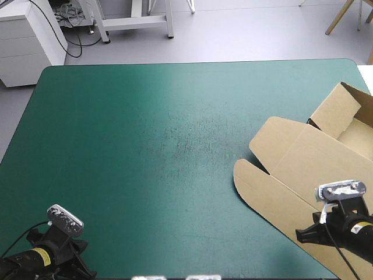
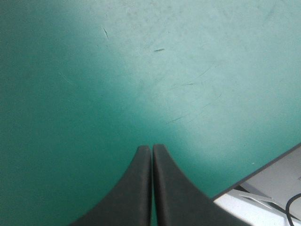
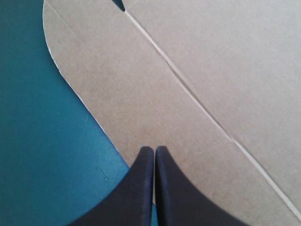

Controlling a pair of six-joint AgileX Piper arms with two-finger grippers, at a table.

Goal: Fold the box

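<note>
The brown box (image 1: pixel 315 163) lies at the table's right side, its lid flat toward the middle and walls raised at the far right end (image 1: pixel 344 111). In the right wrist view the flat brown board (image 3: pixel 197 84) with a fold crease fills the space ahead of my right gripper (image 3: pixel 153 150), whose black fingers meet in a point, shut and holding nothing, over the flap's rounded edge. My left gripper (image 2: pixel 151 149) is shut over bare teal-green cover near the table's near-left corner, far from the box. In the high view, the fingers of both arms are hidden.
The teal-green table (image 1: pixel 145 146) stretches wide between the arms. The table's edge (image 2: pixel 263 169) runs close beside my left gripper. A white cabinet (image 1: pixel 29 35) stands beyond the far left corner.
</note>
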